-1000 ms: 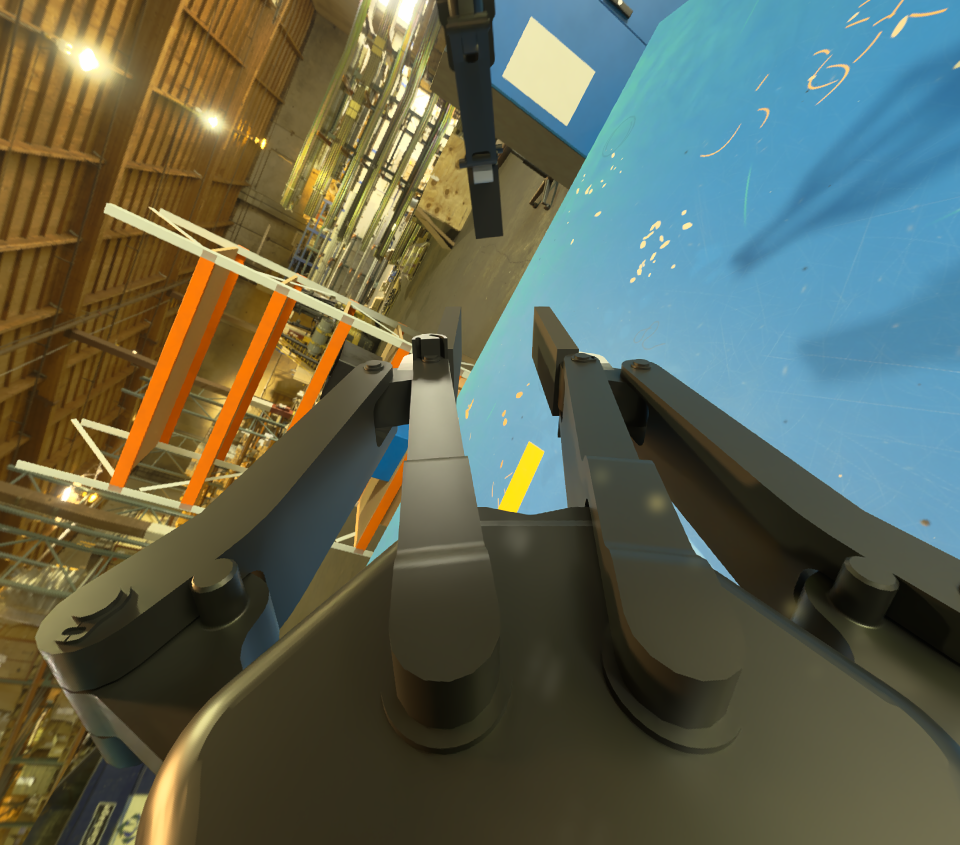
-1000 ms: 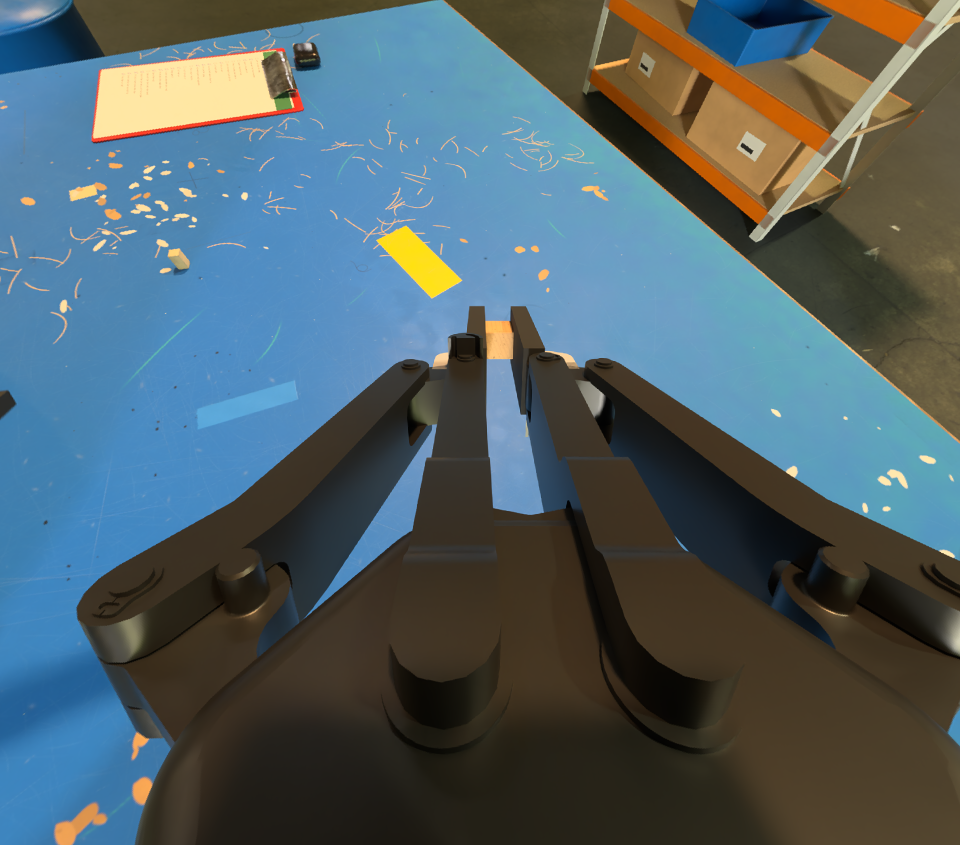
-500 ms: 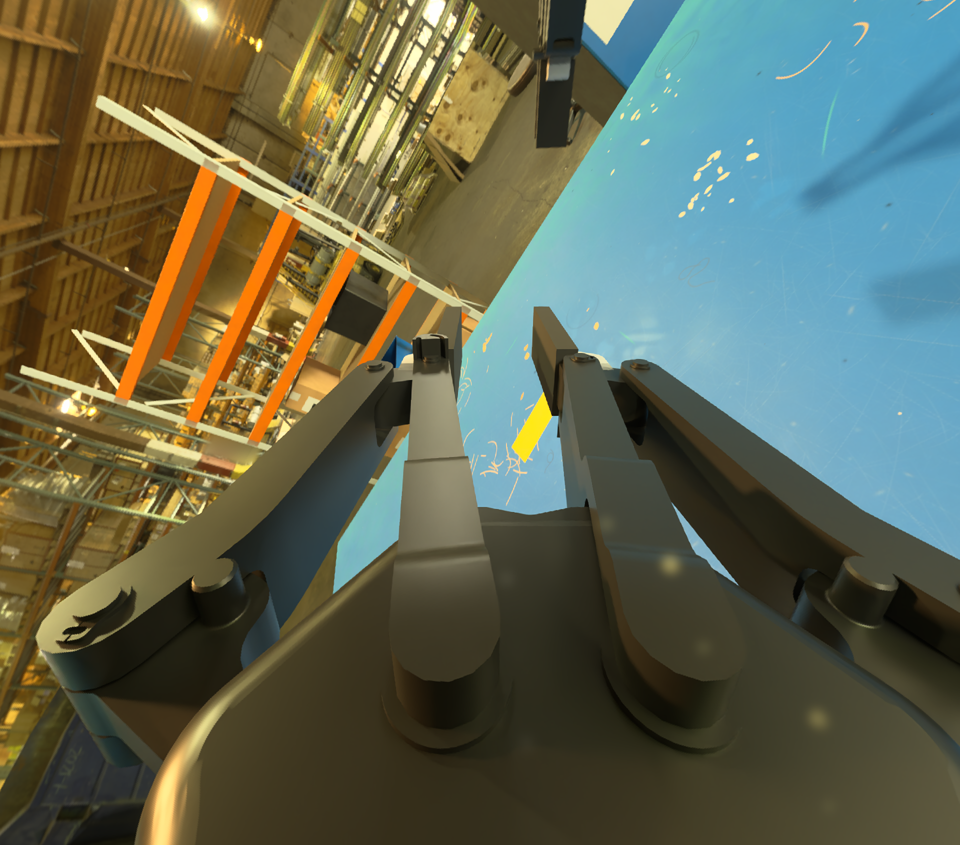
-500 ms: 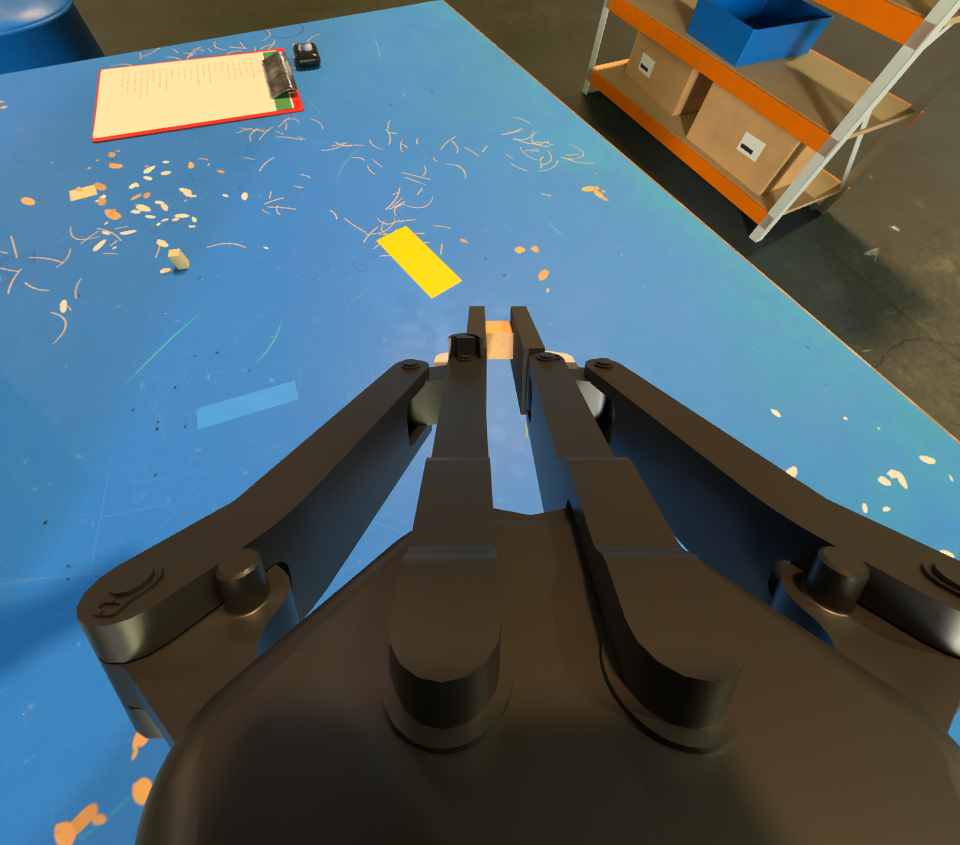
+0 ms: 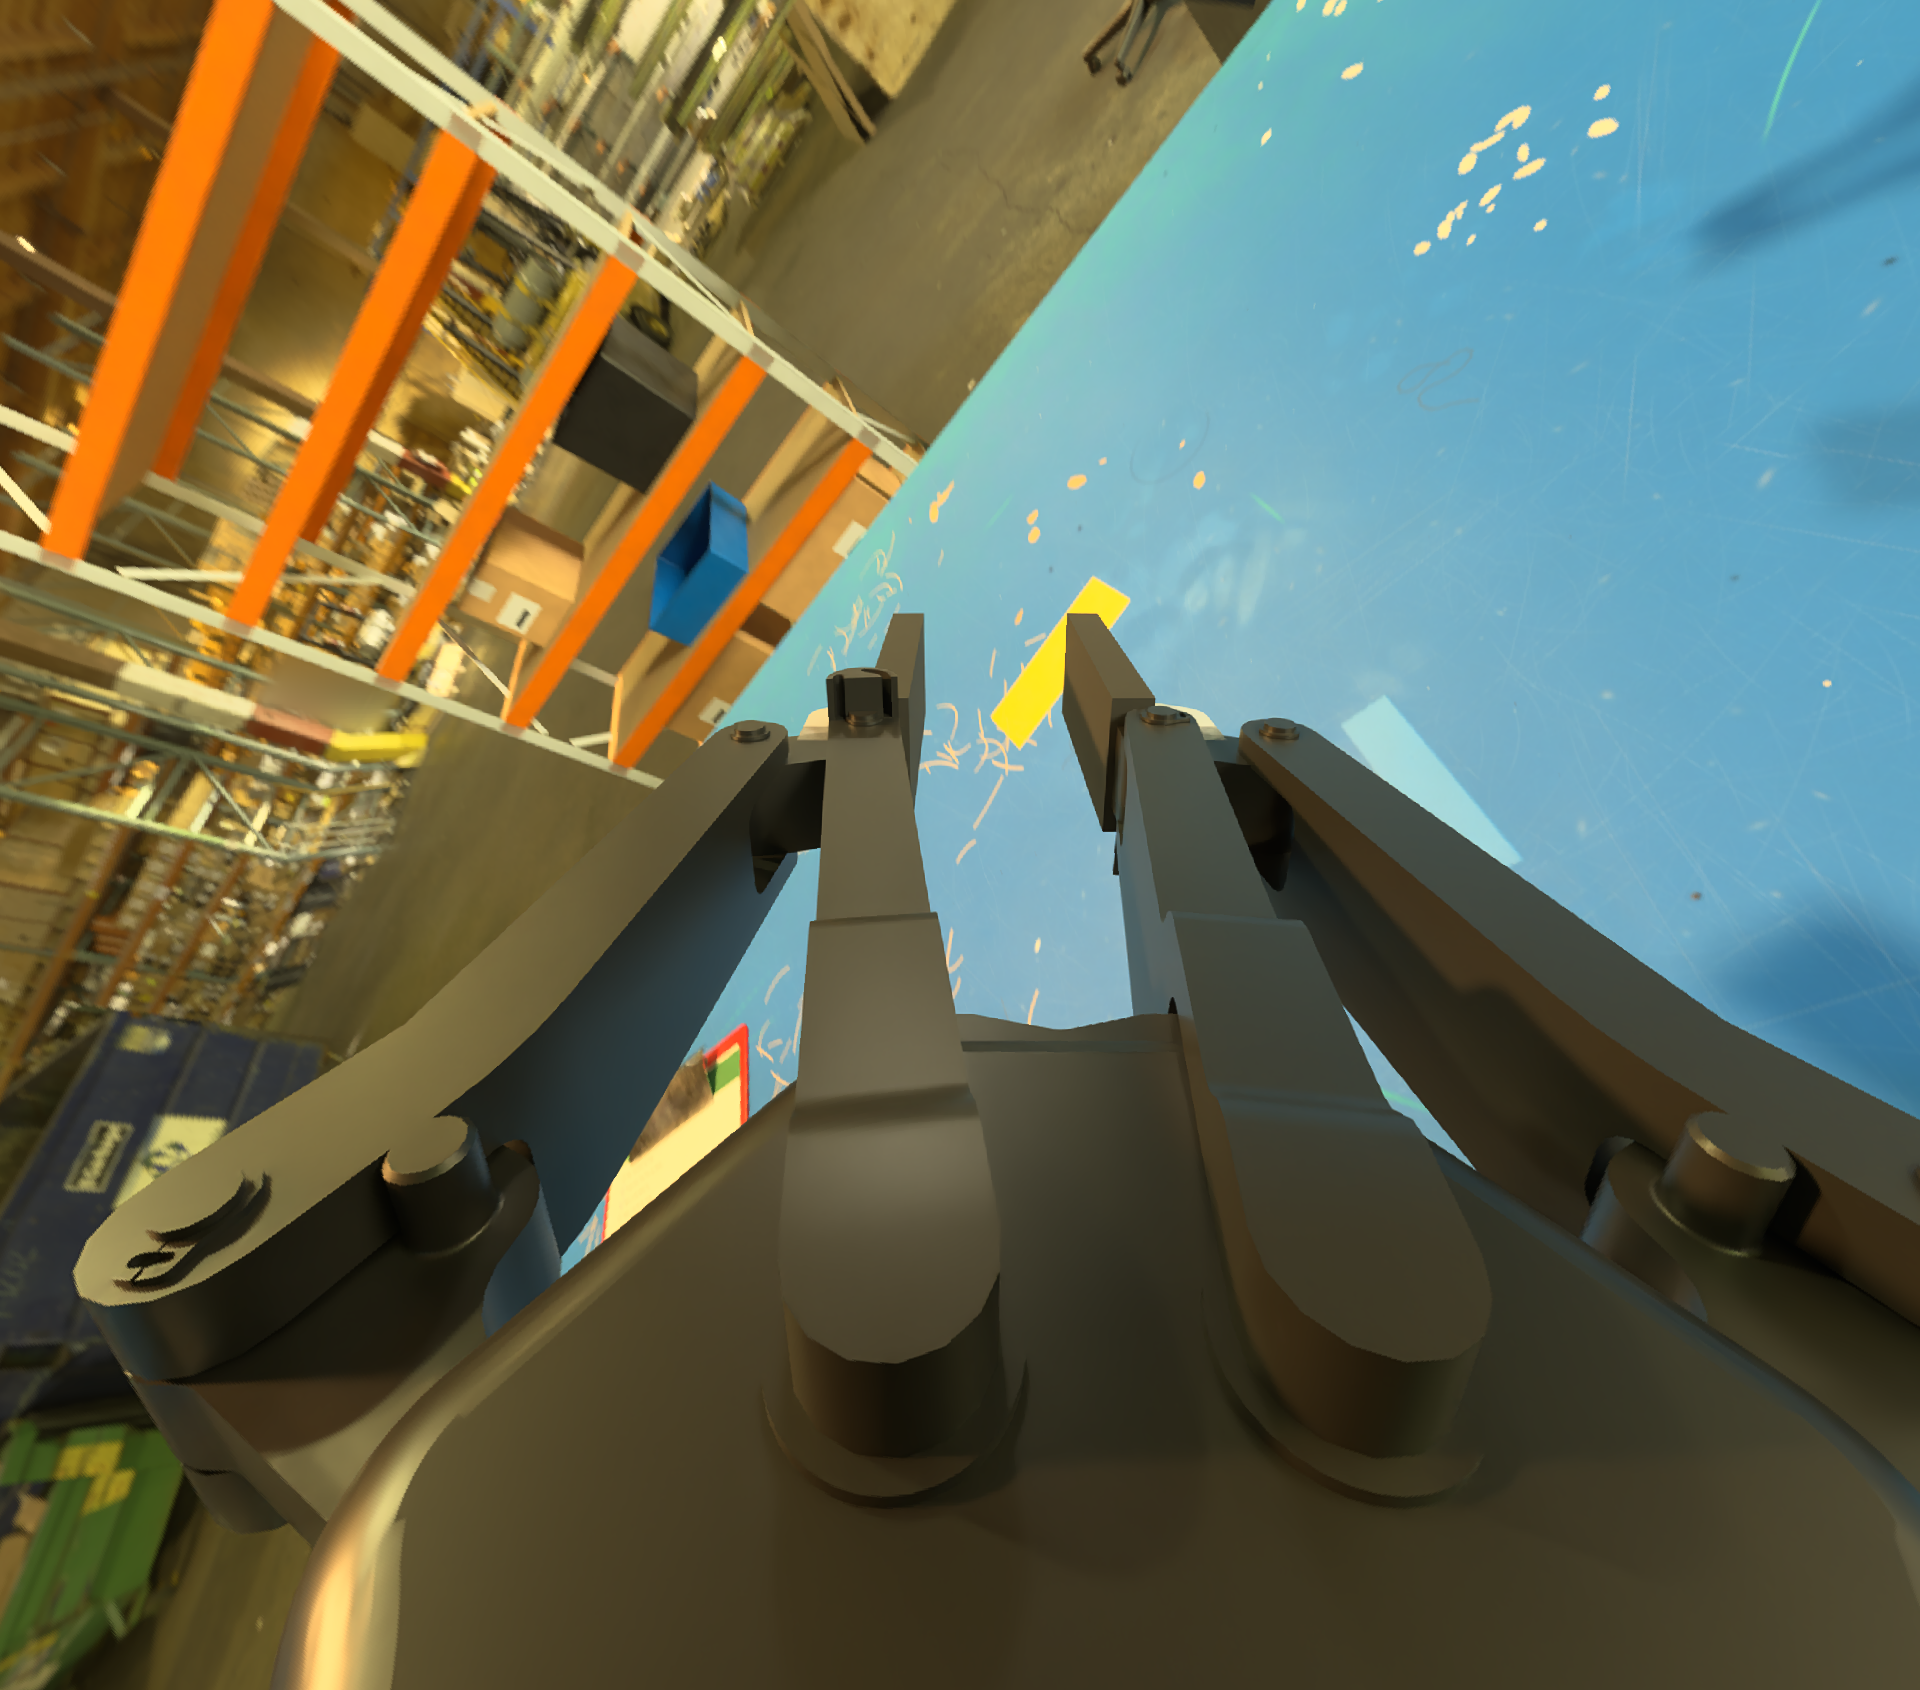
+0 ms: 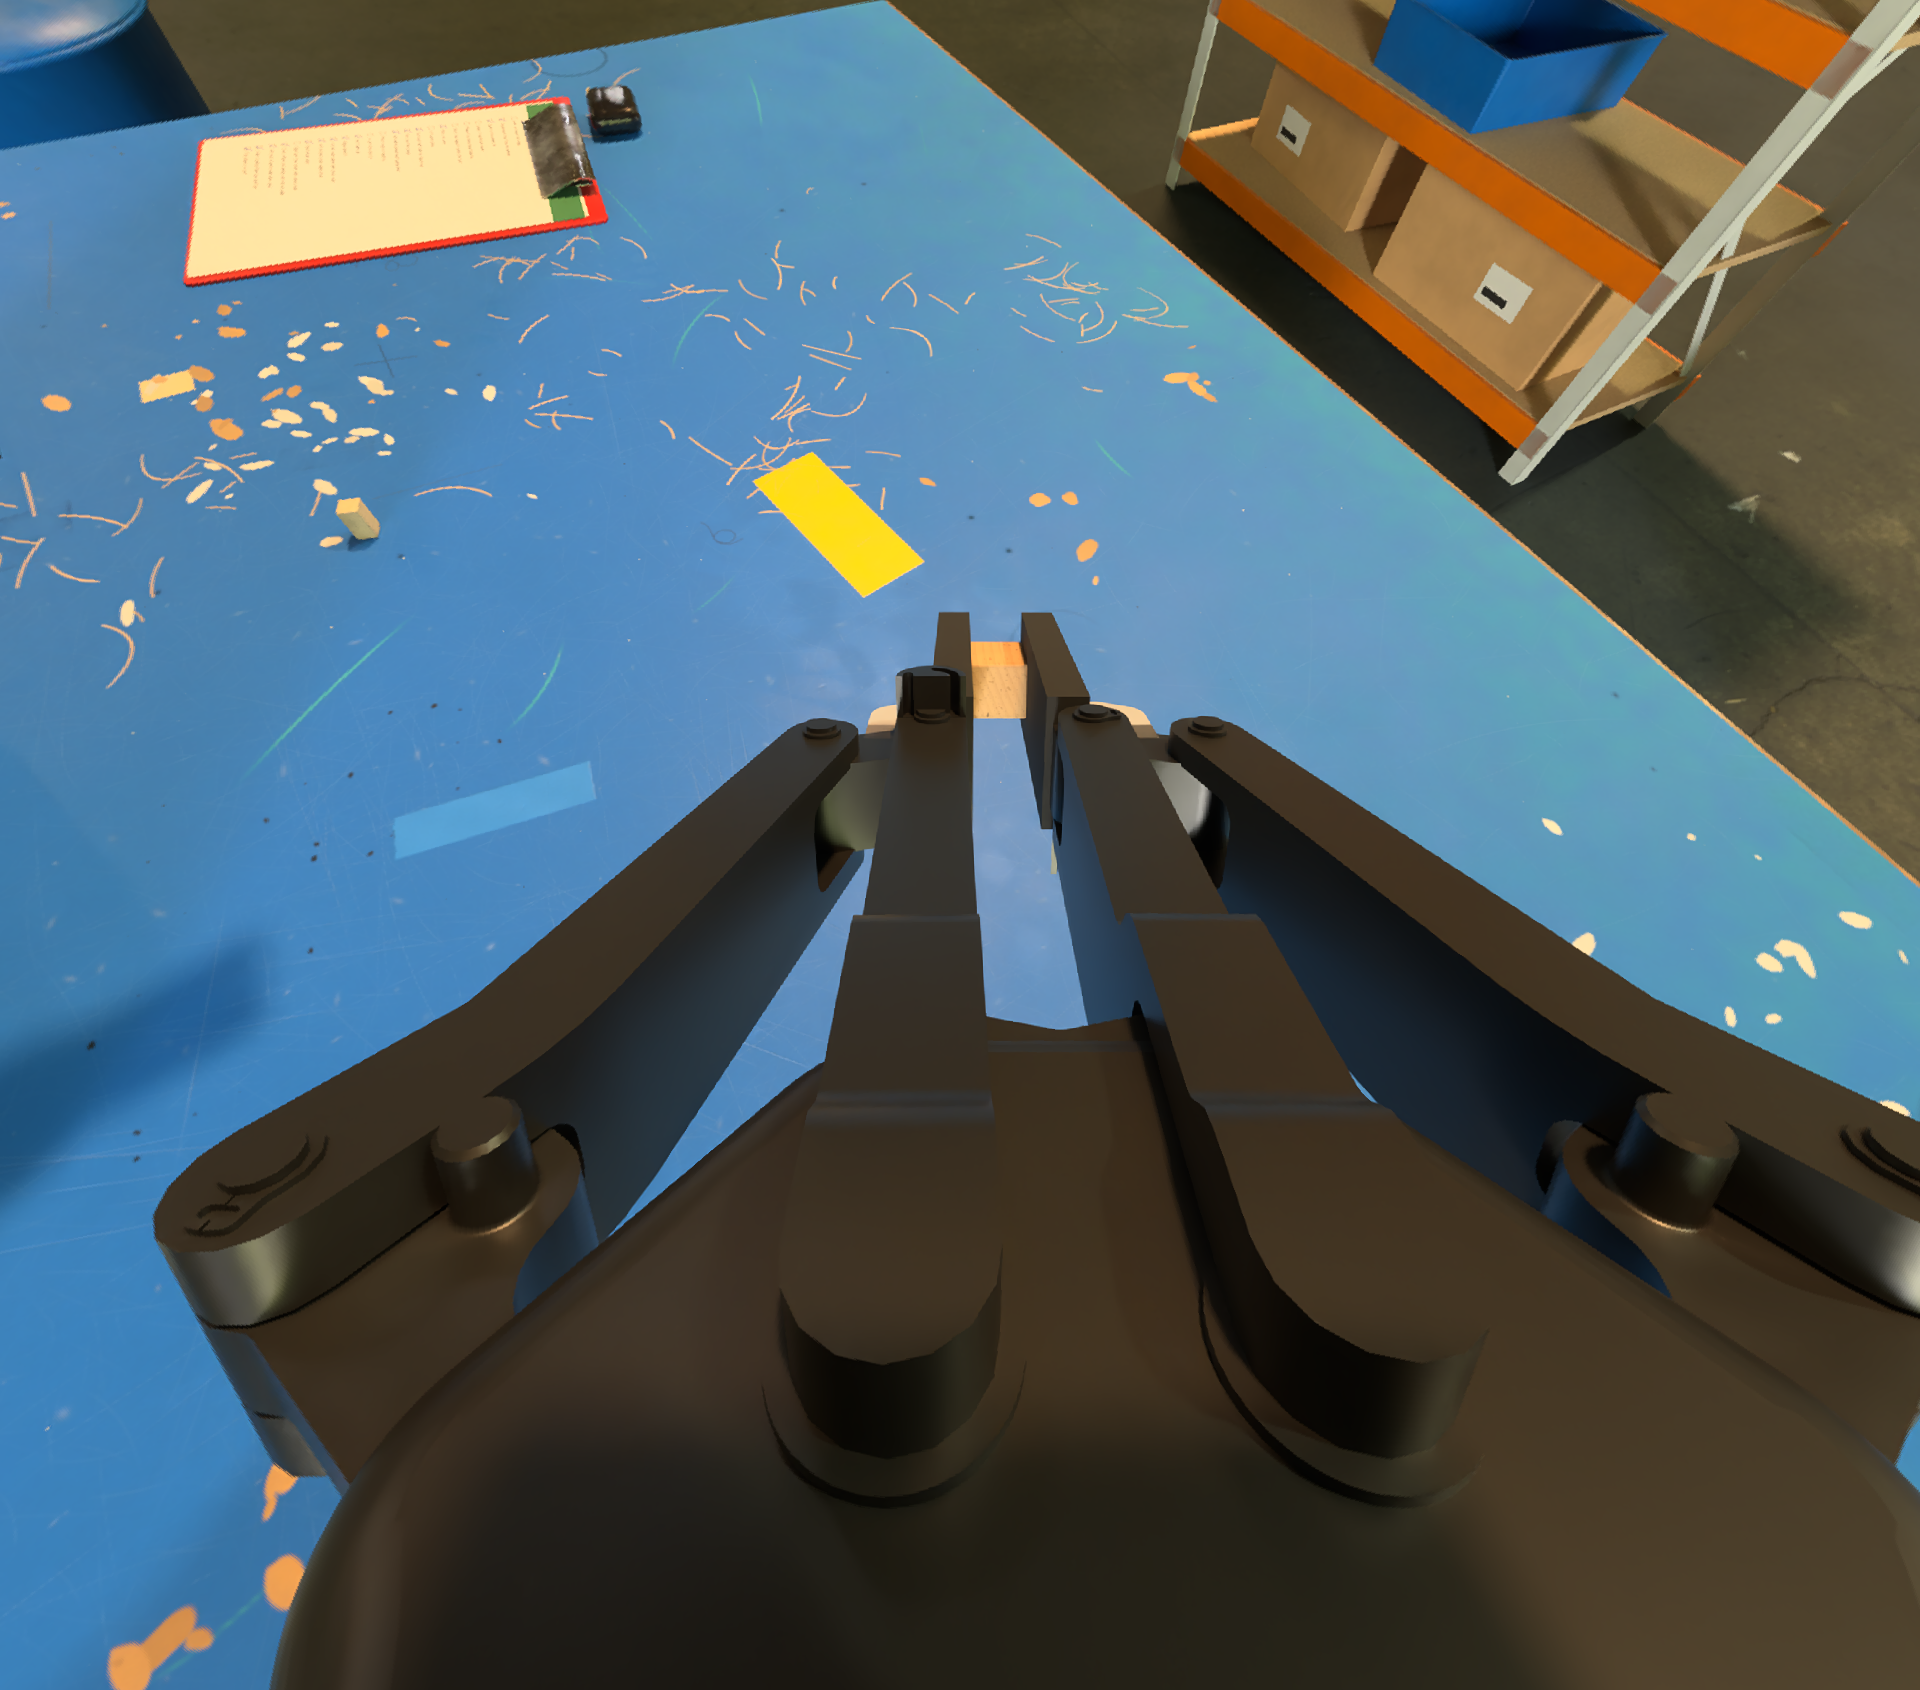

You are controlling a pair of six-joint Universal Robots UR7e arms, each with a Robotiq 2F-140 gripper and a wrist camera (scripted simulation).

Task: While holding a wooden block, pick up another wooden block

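Note:
My right gripper (image 6: 995, 638) is shut on a small wooden block (image 6: 997, 684) and holds it just above the blue table (image 6: 1299, 601). A second small wooden block (image 6: 357, 518) lies loose on the table, far to the left of it. A flat wood scrap (image 6: 166, 386) lies farther left. My left gripper (image 5: 992, 638) is open and empty, tilted over the table (image 5: 1558, 497), with yellow tape (image 5: 1039, 684) showing between its fingers. No block shows in the left wrist view.
A yellow tape strip (image 6: 836, 523) lies ahead of the right gripper. A red clipboard (image 6: 384, 191) and a small black object (image 6: 613, 111) sit at the far edge. Wood shavings are scattered about. An orange shelf rack (image 6: 1558, 258) with boxes stands to the right of the table.
The left wrist view has swung round: the yellow tape, the shelf rack and the clipboard have come further into sight, and the other arm has slid almost off the top. The right gripper has not moved.

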